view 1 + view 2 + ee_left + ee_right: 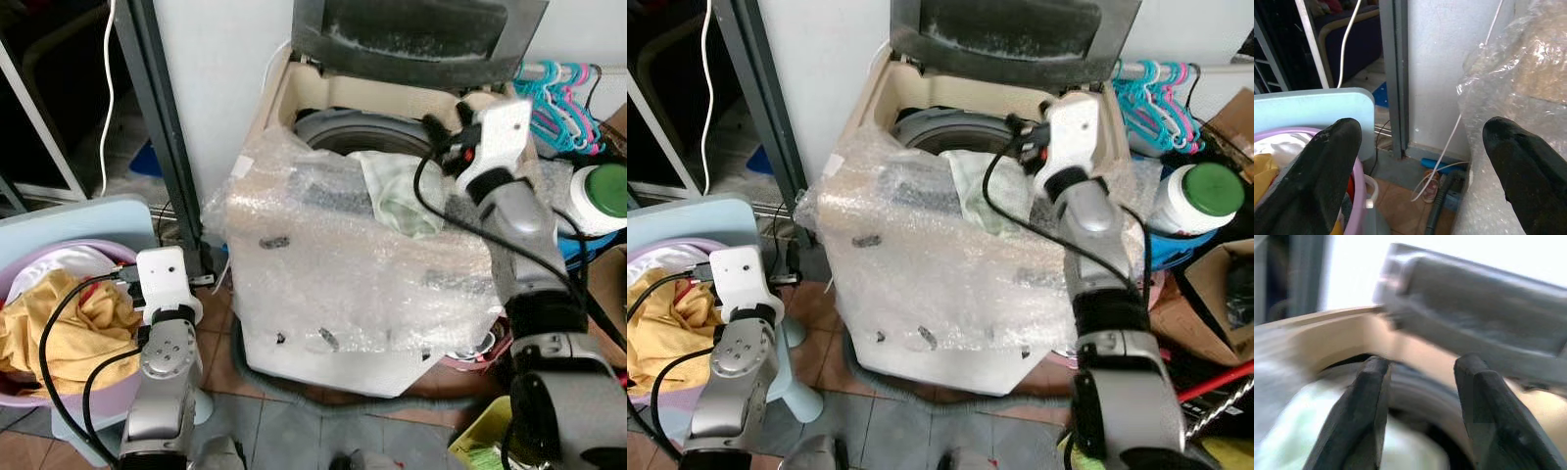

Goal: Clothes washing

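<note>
**A:** What's closest to me?

**B:** My left end effector (pixel 1415 161), fingers apart and empty, beside the laundry basket (pixel 20 397) at near left.

**A:** And further off?

**B:** My right end effector (pixel 1420 377), fingers apart, hovers over the washing machine (pixel 353 294). The pale green cloth (pixel 402 196) drapes over the rim just left of it, nearer that arm.

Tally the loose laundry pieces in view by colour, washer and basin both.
Pale green cloth draped over the rim of the bubble-wrapped cream top-load washing machine: 1
Mustard-yellow cloth in the lilac plastic basin: 1
White cloth in the same basin: 1
Red cloth, a sliver beside the yellow one: 1
Total: 4, though the basin pile may hide more.
</note>
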Tool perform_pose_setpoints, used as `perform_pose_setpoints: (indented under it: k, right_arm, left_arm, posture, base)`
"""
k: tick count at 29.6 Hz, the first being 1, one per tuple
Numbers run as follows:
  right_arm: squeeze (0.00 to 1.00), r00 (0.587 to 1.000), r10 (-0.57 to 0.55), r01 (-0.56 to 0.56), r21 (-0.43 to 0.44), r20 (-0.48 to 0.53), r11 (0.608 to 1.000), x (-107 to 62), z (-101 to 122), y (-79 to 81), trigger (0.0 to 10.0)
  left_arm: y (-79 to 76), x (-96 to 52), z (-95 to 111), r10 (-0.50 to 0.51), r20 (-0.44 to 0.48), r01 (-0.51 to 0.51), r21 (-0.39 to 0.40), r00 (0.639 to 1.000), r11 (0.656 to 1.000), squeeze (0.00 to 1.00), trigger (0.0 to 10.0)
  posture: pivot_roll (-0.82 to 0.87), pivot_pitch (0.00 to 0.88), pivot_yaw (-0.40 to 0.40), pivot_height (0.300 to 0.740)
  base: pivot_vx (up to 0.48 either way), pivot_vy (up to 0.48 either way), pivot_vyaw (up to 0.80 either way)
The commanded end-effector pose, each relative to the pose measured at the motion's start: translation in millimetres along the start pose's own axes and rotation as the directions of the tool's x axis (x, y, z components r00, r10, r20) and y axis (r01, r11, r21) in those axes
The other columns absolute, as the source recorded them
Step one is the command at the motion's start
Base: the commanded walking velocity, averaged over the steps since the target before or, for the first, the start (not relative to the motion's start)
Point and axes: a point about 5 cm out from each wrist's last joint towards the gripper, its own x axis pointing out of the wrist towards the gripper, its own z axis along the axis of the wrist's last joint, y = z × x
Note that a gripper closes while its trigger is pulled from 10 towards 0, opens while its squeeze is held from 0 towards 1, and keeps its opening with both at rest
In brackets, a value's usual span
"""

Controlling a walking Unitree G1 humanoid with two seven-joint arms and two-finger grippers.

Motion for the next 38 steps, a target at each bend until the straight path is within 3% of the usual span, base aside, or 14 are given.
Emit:
perform_pose_setpoints:
  k: [1,3,4,7,8,9,10,11,12,13,14,24,33,38]
  right_arm:
    - [1.0,0.987,0.161,-0.161,-0.009,-0.025,0.987,-6.0,5,5.7,10.0]
    - [1.0,0.982,0.182,-0.184,-0.041,-0.052,0.982,-9.7,2,4.9,10.0]
    - [1.0,0.975,0.18,-0.194,-0.097,-0.131,0.976,-15.2,-7,0.8,10.0]
    - [1.0,0.948,0.155,-0.201,-0.142,-0.278,0.969,-23.9,-28,-4.4,10.0]
    - [1.0,0.948,0.155,-0.201,-0.142,-0.278,0.969,-23.9,-28,-4.4,10.0]
    - [1.0,0.94,0.118,-0.171,-0.145,-0.32,0.974,-27.2,-37,-6.8,0.0]
    - [1.0,0.938,0.112,-0.165,-0.139,-0.327,0.976,-28.5,-38,-6.9,0.0]
    - [0.8,0.933,0.12,-0.176,-0.138,-0.339,0.975,-29.8,-39,-4.6,0.0]
    - [0.8,0.929,0.13,-0.187,-0.136,-0.346,0.973,-30.6,-40,-2.7,0.0]
    - [0.13,0.926,0.127,-0.187,-0.141,-0.356,0.972,-30.8,-41,-1.7,0.0]
    - [0.0,0.921,0.125,-0.189,-0.14,-0.368,0.972,-30.8,-42,-0.7,0.0]
    - [0.0,0.933,0.046,-0.112,-0.166,-0.357,0.98,-23.2,-41,-3.4,0.0]
    - [0.0,0.976,-0.077,0.03,-0.221,-0.204,0.975,2.4,-6,-26.4,0.0]
    - [0.0,0.967,-0.255,0.24,-0.247,-0.028,0.939,31.1,31,-35.9,0.0]
  left_arm:
    - [-6.9,-1.7,2,-0.034,-0.001,0.034,0.002,0.999,0.999,0.0,10.0]
    - [-7.7,-1.7,2,-0.038,-0.001,0.038,0.001,0.999,0.999,0.0,10.0]
    - [-8.7,-1.5,1,-0.043,-0.002,0.043,0.0,0.999,0.999,0.0,10.0]
    - [-8.8,-1.0,0,-0.047,-0.004,0.047,-0.001,0.999,0.999,0.0,10.0]
    - [-8.8,-1.0,0,-0.047,-0.004,0.047,-0.001,0.999,0.999,0.0,10.0]
    - [-8.7,-0.2,-1,-0.047,-0.006,0.047,-0.002,0.999,0.999,0.0,10.0]
    - [-8.6,0.0,-1,-0.047,-0.006,0.047,-0.003,0.999,0.999,0.0,10.0]
    - [-8.7,0.6,-1,-0.047,-0.005,0.047,-0.003,0.999,0.999,0.0,10.0]
    - [-8.8,1.0,0,-0.048,-0.005,0.048,-0.004,0.999,0.999,0.0,10.0]
    - [-9.0,1.4,0,-0.048,-0.004,0.048,-0.004,0.999,0.999,0.0,10.0]
    - [-9.2,1.9,0,-0.049,-0.003,0.049,-0.004,0.999,0.999,0.0,10.0]
    - [-8.5,3.0,0,-0.048,-0.001,0.048,-0.002,0.999,0.999,0.0,10.0]
    - [-11.4,3.5,-1,-0.052,-0.003,0.051,-0.005,0.999,0.999,0.0,10.0]
    - [-12.0,4.6,-3,-0.05,-0.009,0.05,-0.003,0.999,0.999,0.0,10.0]
  posture:
    - [-0.07,0.0,-0.041,0.74]
    - [-0.07,0.0,-0.04,0.74]
    - [-0.07,0.0,-0.037,0.74]
    - [-0.08,0.0,-0.033,0.74]
    - [-0.08,0.0,-0.033,0.74]
    - [-0.08,0.0,-0.032,0.74]
    - [-0.07,0.0,-0.032,0.74]
    - [-0.07,0.0,-0.033,0.74]
    - [-0.07,0.0,-0.033,0.74]
    - [-0.07,0.0,-0.034,0.74]
    - [-0.07,0.0,-0.033,0.74]
    - [-0.07,0.0,-0.04,0.74]
    - [-0.08,0.0,-0.045,0.74]
    - [-0.08,0.0,-0.045,0.74]
  base:
    - [0.0,0.0,0.0]
    - [0.0,0.0,0.0]
    - [0.0,0.0,0.0]
    - [0.0,0.0,0.0]
    - [0.0,0.0,0.0]
    - [0.0,0.0,0.0]
    - [0.0,0.0,0.0]
    - [0.0,0.0,0.0]
    - [0.0,0.0,0.0]
    - [0.0,0.0,0.0]
    - [0.0,0.0,0.0]
    - [0.0,0.0,0.0]
    - [0.0,0.0,0.0]
    - [0.0,0.0,0.0]
